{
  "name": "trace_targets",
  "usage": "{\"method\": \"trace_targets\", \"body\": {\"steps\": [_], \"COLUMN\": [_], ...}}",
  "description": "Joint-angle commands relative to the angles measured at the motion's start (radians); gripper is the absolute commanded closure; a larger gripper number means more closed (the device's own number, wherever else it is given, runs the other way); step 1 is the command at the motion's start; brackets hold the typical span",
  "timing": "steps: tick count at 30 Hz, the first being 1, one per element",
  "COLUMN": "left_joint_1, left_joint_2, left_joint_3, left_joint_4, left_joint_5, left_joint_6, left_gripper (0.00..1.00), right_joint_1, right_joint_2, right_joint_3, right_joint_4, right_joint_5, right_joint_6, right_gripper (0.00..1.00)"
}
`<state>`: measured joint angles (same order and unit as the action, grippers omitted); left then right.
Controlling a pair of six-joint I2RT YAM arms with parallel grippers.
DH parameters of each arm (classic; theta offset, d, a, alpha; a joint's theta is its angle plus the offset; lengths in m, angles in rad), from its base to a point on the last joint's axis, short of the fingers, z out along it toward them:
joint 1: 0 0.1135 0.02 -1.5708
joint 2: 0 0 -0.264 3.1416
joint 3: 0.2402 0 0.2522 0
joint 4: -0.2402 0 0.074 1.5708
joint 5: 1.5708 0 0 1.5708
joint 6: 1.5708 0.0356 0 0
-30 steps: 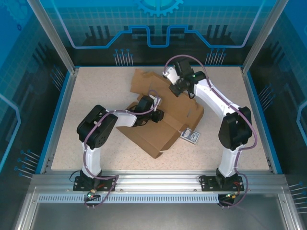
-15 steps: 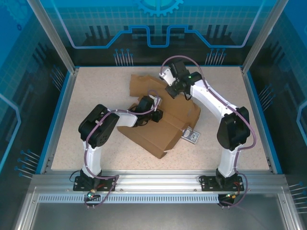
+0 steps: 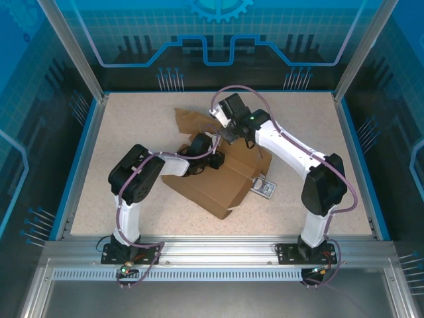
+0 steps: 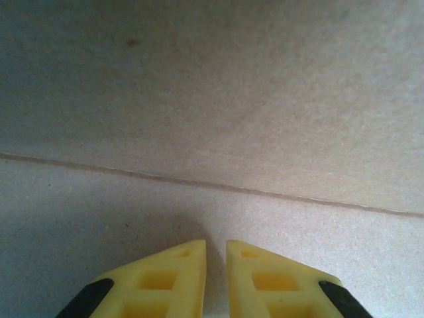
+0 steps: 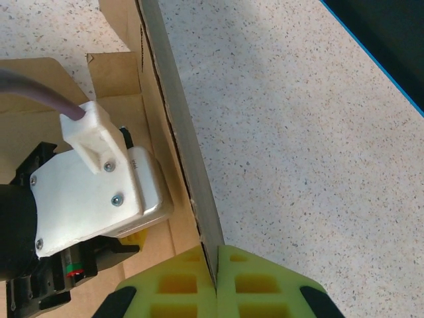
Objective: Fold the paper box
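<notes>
The brown paper box (image 3: 218,182) lies partly folded in the middle of the table. My left gripper (image 3: 215,161) rests inside it; in the left wrist view its yellow fingertips (image 4: 216,248) stand almost together with nothing between them, pressed against a cardboard panel (image 4: 212,99) near a crease. My right gripper (image 3: 225,136) is at the box's far side, shut on the upright edge of a box wall (image 5: 179,126), which runs thin between its fingertips (image 5: 216,255). The left arm's white wrist (image 5: 93,192) sits just inside that wall.
A small blue-and-white card (image 3: 264,188) lies on the table by the box's right corner. A loose flap (image 3: 189,119) of the box sticks out toward the back left. Blue rails (image 3: 86,152) edge the speckled table (image 5: 298,132).
My right arm has swung left, carrying the raised wall toward the left arm, and the box has shifted. The left gripper's jaws have narrowed while it stays in place.
</notes>
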<state>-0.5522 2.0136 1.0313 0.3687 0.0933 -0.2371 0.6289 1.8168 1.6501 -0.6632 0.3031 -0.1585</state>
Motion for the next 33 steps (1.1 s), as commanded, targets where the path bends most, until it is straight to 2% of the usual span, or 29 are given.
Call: {"method": "trace_targets", "body": {"steps": [1,7,19,29,33], "left_joint_1": [-0.004,-0.002,0.011,0.019,0.020], "left_joint_2": [0.007,-0.005,-0.015,-0.013,-0.016], "left_joint_3": [-0.026,-0.040,-0.051,-0.056,-0.062], "left_joint_4": [0.001,0.012,0.006,0.012,0.019], "left_joint_5": [0.000,0.000,0.008,0.007,0.005], "left_joint_6": [-0.009,-0.011,-0.016,-0.022,-0.025], "left_gripper": [0.83,0.82,0.82,0.82,0.82], "right_joint_1": [0.026,-0.003,-0.116,-0.007,0.053], "right_joint_2": [-0.009,0.020,0.111,0.081,0.074], "right_joint_3": [-0.041,0.016,0.155,0.136,0.105], "right_joint_4": [-0.022,-0.028,-0.066,-0.092,-0.090], "right_joint_5": [-0.028,0.027,-0.013,-0.028,0.006], "right_joint_6": [0.052,0.005,-0.074,-0.006,0.028], "right_gripper": [0.96,0.96,0.94,0.94,0.94]}}
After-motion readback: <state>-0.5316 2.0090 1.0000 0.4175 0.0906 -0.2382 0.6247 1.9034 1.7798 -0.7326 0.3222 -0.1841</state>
